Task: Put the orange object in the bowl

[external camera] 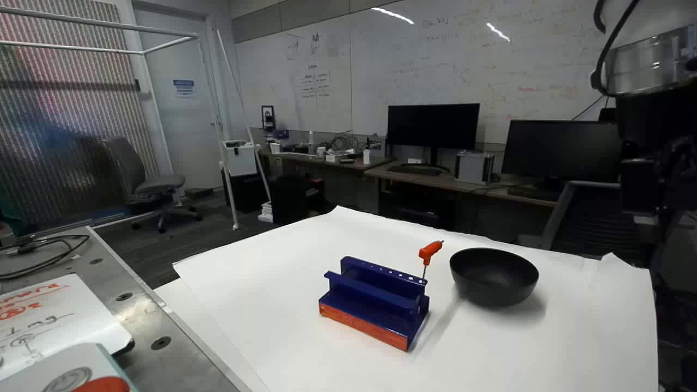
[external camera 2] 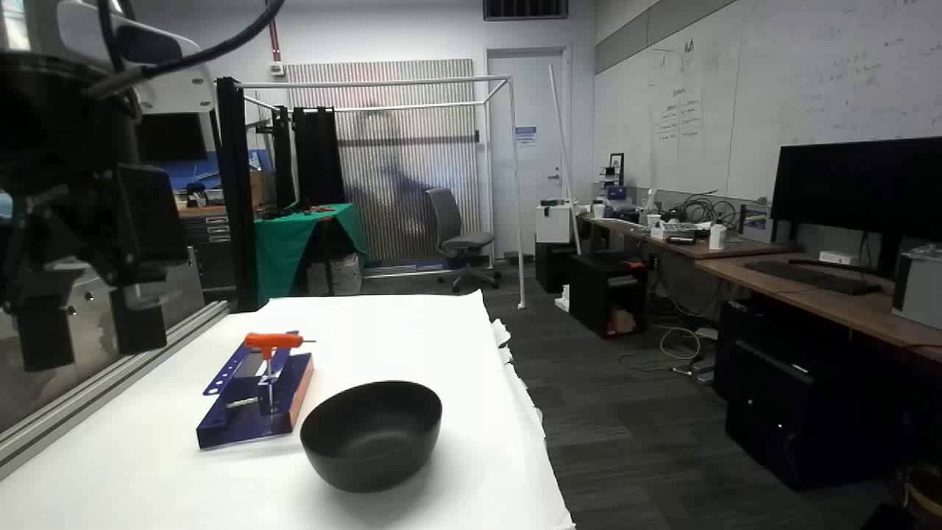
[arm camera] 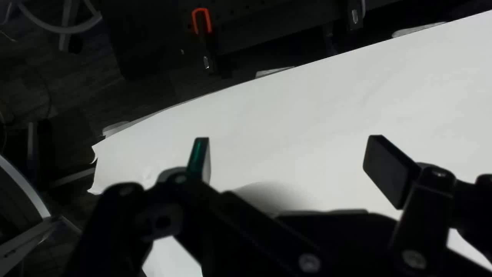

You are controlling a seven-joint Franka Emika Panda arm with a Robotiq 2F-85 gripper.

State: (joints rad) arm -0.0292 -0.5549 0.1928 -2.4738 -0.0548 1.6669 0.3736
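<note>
Exterior views both show the orange tool [external camera: 429, 253] upright in the blue rack [external camera: 375, 302], the black bowl [external camera: 494, 280] near but apart, so your task looks not yet begun: grasp, lift and release into the bowl remain. In the wrist view, your gripper [arm camera: 288, 156] holds and touches nothing; its jaws stand wide apart, white paper [arm camera: 300, 111] showing beyond them.

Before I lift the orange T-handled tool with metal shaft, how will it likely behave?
The tool is probably stiff: its thin shaft looks straight. Its bulky handle may make it tip. Pulled sideways, it could drag the blue, orange-based rack holding it.
</note>
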